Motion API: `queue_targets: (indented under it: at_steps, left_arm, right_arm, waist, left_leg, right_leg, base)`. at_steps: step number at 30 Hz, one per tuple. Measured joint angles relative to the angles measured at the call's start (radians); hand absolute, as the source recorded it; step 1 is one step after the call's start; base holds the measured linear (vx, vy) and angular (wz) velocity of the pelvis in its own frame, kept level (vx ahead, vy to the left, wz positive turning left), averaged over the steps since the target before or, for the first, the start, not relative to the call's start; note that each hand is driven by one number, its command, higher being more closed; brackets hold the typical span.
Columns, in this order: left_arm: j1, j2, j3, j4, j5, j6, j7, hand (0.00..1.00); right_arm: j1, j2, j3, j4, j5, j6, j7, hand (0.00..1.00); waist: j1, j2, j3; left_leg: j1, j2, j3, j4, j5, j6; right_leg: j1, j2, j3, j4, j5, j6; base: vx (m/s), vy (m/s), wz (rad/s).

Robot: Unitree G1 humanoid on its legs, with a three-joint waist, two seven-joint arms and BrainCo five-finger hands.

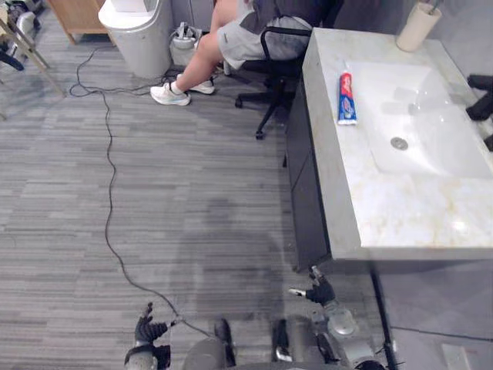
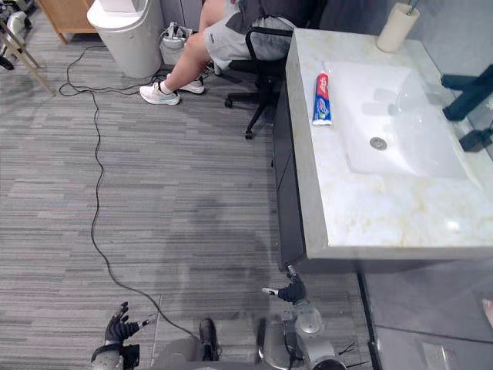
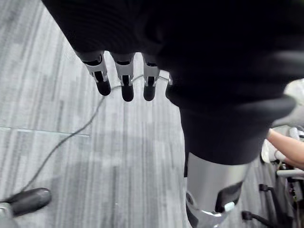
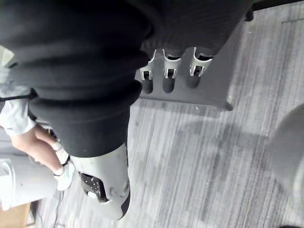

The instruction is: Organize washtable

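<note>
On the washtable a toothpaste tube lies loose. Left hand and right hand hang slack, empty; tidying looks unstarted.

One toothpaste tube, one beige cup, one basin, one white bin, one office chair, one seated person.

No legible text, even on toothpaste tube.
</note>
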Motion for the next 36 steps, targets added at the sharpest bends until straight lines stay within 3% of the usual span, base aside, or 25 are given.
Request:
queue_targets:
  at_steps: [1,2,3,4,5,6,8,9,11,13,15,17,18,19,20,21,22,23,24,25,26,29,31,32,36]
  left_arm:
    - [0.000,-0.003,-0.005,0.000,0.000,0.000,-0.001,0.00]
    - [-0.002,-0.012,-0.004,0.000,0.001,0.000,-0.001,0.00]
    - [0.005,-0.027,-0.002,-0.008,0.001,-0.001,-0.001,0.00]
    - [0.005,-0.041,0.003,-0.012,0.001,-0.001,-0.001,0.00]
    - [0.007,-0.049,0.011,-0.012,0.001,0.000,-0.001,0.00]
    - [0.026,-0.077,0.021,-0.033,0.001,0.003,0.000,0.00]
    - [0.056,-0.109,0.017,-0.076,0.001,0.003,-0.001,0.00]
    - [0.062,-0.129,0.014,-0.096,0.001,0.002,-0.002,0.00]
    - [0.058,-0.131,0.014,-0.132,0.001,0.000,-0.002,0.00]
    - [0.066,-0.128,0.010,-0.165,0.001,-0.002,-0.002,0.00]
    - [0.075,-0.131,0.000,-0.172,0.001,-0.002,-0.002,0.00]
    - [0.082,-0.137,-0.015,-0.178,0.000,-0.002,-0.001,0.00]
    - [0.095,-0.148,-0.028,-0.180,-0.001,-0.002,0.000,0.00]
    - [0.099,-0.145,-0.026,-0.186,-0.008,-0.001,0.001,0.00]
    - [0.103,-0.125,-0.028,-0.208,-0.011,-0.001,0.003,0.00]
    - [0.107,-0.103,-0.028,-0.225,-0.011,-0.001,0.001,0.00]
    - [0.107,-0.099,-0.028,-0.232,-0.011,0.000,0.001,0.00]
    - [0.099,-0.101,-0.028,-0.243,-0.010,0.000,0.001,0.00]
    - [0.094,-0.104,-0.029,-0.244,-0.010,0.000,0.001,0.00]
    - [0.081,-0.101,-0.038,-0.244,-0.009,0.000,0.002,0.00]
    - [0.074,-0.101,-0.040,-0.243,-0.009,0.000,0.003,0.00]
    - [0.024,-0.080,-0.036,-0.179,-0.012,0.000,0.000,0.00]
    - [-0.004,-0.059,-0.035,-0.118,-0.014,0.002,0.000,0.00]
    - [-0.017,-0.043,-0.037,-0.077,-0.019,0.010,-0.003,0.00]
    - [-0.020,-0.090,-0.036,-0.054,-0.017,0.022,-0.017,0.00]
  right_arm:
    - [0.011,-0.001,0.001,-0.004,0.000,0.000,0.000,0.00]
    - [0.023,-0.006,0.000,-0.013,-0.001,0.000,0.000,0.00]
    - [0.042,-0.009,0.000,-0.033,-0.002,0.002,0.000,0.00]
    - [0.063,0.009,0.018,-0.082,-0.004,0.004,-0.005,0.00]
    - [0.067,0.021,0.025,-0.092,-0.006,0.004,0.000,0.00]
    - [0.073,0.036,0.051,-0.113,-0.010,0.004,-0.003,0.00]
    - [0.106,0.061,0.043,-0.108,0.001,0.017,-0.010,0.00]
    - [0.133,0.052,0.037,-0.110,0.000,0.025,-0.012,0.00]
    - [0.145,0.057,0.011,-0.119,0.001,0.030,-0.026,0.00]
    - [0.166,0.054,-0.022,-0.153,0.000,0.030,-0.027,0.00]
    - [0.172,0.043,-0.054,-0.199,-0.001,0.025,-0.028,0.00]
    - [0.178,0.027,-0.061,-0.214,-0.002,0.024,-0.028,0.00]
    - [0.184,0.012,-0.070,-0.208,-0.003,0.028,-0.027,0.00]
    - [0.185,0.021,-0.069,-0.202,-0.003,0.029,-0.026,0.00]
    - [0.192,0.047,-0.066,-0.203,-0.003,0.027,-0.024,0.00]
    - [0.197,0.070,-0.061,-0.203,-0.006,0.027,-0.024,0.00]
    - [0.203,0.074,-0.060,-0.203,-0.009,0.027,-0.024,0.00]
    - [0.202,0.076,-0.061,-0.204,-0.023,0.027,-0.024,0.00]
    - [0.198,0.077,-0.061,-0.205,-0.030,0.026,-0.024,0.00]
    - [0.184,0.084,-0.062,-0.197,-0.038,0.024,-0.023,0.00]
    - [0.178,0.084,-0.064,-0.183,-0.040,0.024,-0.022,0.00]
    - [0.141,0.081,-0.093,-0.072,-0.040,0.025,-0.021,0.00]
    - [0.106,0.070,-0.094,-0.008,-0.040,0.027,-0.020,0.00]
    - [0.102,0.064,-0.103,0.017,-0.039,0.027,-0.020,0.00]
    - [0.134,0.013,-0.177,0.066,-0.032,0.026,-0.020,0.00]
  waist:
    - [-0.011,-0.007,-0.007]
    - [-0.017,-0.010,-0.019]
    - [-0.018,0.021,-0.035]
    - [-0.023,0.046,-0.032]
    - [-0.024,0.052,-0.028]
    - [-0.016,0.074,-0.018]
    - [0.011,0.076,-0.015]
    - [0.024,0.076,-0.014]
    - [0.027,0.058,-0.007]
    - [0.037,0.037,-0.015]
    - [0.053,0.014,-0.032]
    - [0.076,0.021,-0.044]
    - [0.091,0.022,-0.066]
    - [0.092,0.003,-0.079]
    - [0.090,-0.019,-0.094]
    - [0.088,-0.048,-0.112]
    - [0.085,-0.056,-0.117]
    - [0.085,-0.063,-0.122]
    - [0.086,-0.063,-0.122]
    - [0.085,-0.060,-0.121]
    - [0.083,-0.056,-0.120]
    - [0.072,-0.042,-0.119]
    - [0.059,-0.036,-0.118]
    - [0.057,-0.042,-0.119]
    - [0.049,0.041,-0.099]
  left_leg:
    - [0.024,-0.005,-0.027,0.013,-0.024,-0.020]
    - [0.035,0.004,-0.044,0.026,-0.039,-0.028]
    - [0.041,0.031,-0.047,0.056,-0.056,-0.054]
    - [-0.035,0.073,-0.039,0.237,-0.081,-0.094]
    - [-0.073,0.094,-0.035,0.349,-0.082,-0.098]
    - [-0.163,0.168,-0.022,0.649,-0.073,-0.124]
    - [-0.195,0.206,0.027,0.808,-0.086,-0.104]
    - [-0.232,0.212,0.057,0.827,-0.096,-0.087]
    - [-0.290,0.222,0.078,0.761,-0.114,-0.054]
    - [-0.348,0.204,0.066,0.606,-0.111,-0.059]
    - [-0.402,0.137,-0.046,0.339,-0.056,-0.102]
    - [-0.425,0.127,-0.123,0.211,-0.024,-0.142]
    - [-0.438,0.120,-0.144,0.247,0.066,-0.190]
    - [-0.446,0.101,-0.143,0.278,0.078,-0.187]
    - [-0.455,0.087,-0.129,0.345,0.068,-0.159]
    - [-0.442,0.086,-0.076,0.396,0.019,-0.089]
    - [-0.428,0.089,-0.056,0.411,0.001,-0.076]
    - [-0.371,0.106,0.019,0.419,-0.029,-0.041]
    - [-0.339,0.114,0.055,0.405,-0.039,-0.028]
    - [-0.246,0.120,0.150,0.334,-0.042,-0.022]
    - [-0.206,0.120,0.184,0.299,-0.041,-0.021]
    - [-0.088,0.126,0.285,0.219,-0.039,-0.017]
    - [-0.062,0.126,0.322,0.188,-0.039,-0.018]
    - [-0.049,0.100,0.324,0.182,-0.038,-0.018]
    - [-0.024,0.144,0.285,0.276,-0.037,-0.022]
  right_leg:
    - [0.008,-0.002,0.018,0.022,0.090,-0.025]
    - [0.010,0.000,0.017,0.049,0.096,-0.053]
    - [0.014,0.012,-0.007,0.068,0.055,-0.053]
    - [0.041,0.037,-0.024,0.066,0.021,-0.071]
    - [0.063,0.049,-0.025,0.060,0.013,-0.081]
    - [0.157,0.101,-0.001,0.016,-0.006,-0.108]
    - [0.238,0.125,0.061,-0.017,-0.027,-0.139]
    - [0.283,0.121,0.107,-0.038,-0.038,-0.137]
    - [0.340,0.107,0.179,-0.065,-0.068,-0.132]
    - [0.378,0.074,0.246,-0.078,-0.097,-0.103]
    - [0.411,0.008,0.346,-0.083,-0.152,-0.044]
    - [0.425,-0.020,0.417,-0.082,-0.197,0.005]
    - [0.436,-0.043,0.476,-0.084,-0.224,0.036]
    - [0.436,-0.064,0.495,-0.086,-0.222,0.039]
    - [0.429,-0.079,0.526,-0.062,-0.205,0.052]
    - [0.400,-0.089,0.546,0.000,-0.178,0.055]
    - [0.388,-0.092,0.548,0.029,-0.160,0.063]
    - [0.351,-0.096,0.539,0.123,-0.107,0.095]
    - [0.321,-0.097,0.525,0.180,-0.088,0.121]
    - [0.216,-0.108,0.423,0.323,-0.084,0.133]
    - [0.182,-0.114,0.347,0.357,-0.088,0.126]
    - [0.139,-0.107,0.010,0.312,-0.129,0.056]
    - [0.119,-0.075,-0.158,0.196,-0.110,0.020]
    - [0.124,-0.045,-0.207,0.066,-0.053,-0.066]
    - [0.205,0.018,-0.142,-0.021,-0.029,-0.064]
  base:
    - [0.47,-0.167,0.81]
    - [0.44,-0.156,0.59]
    - [0.57,-0.184,0.38]
    - [0.57,-0.189,0.18]
    - [0.78,-0.222,-0.17]
    - [0.44,-0.119,-0.40]
    - [0.50,-0.020,-1.05]
    - [0.54,0.069,-1.24]
    - [0.45,0.174,-1.05]
    - [0.40,0.261,-1.03]
    - [0.41,0.382,-1.09]
    - [0.46,0.518,-1.30]
    - [0.50,0.574,-1.37]
    - [0.52,0.565,-1.27]
    - [0.49,0.517,-1.09]
    - [0.47,0.489,-1.09]
    - [0.52,0.499,-1.21]
    - [0.41,0.375,-1.07]
    - [0.43,0.388,-1.78]
    - [0.26,0.252,-1.57]
    - [0.23,0.223,-1.56]
    - [0.21,0.120,-1.01]
    - [0.17,0.015,-0.92]
    - [0.17,-0.023,-0.78]
    - [0.21,-0.043,-0.64]
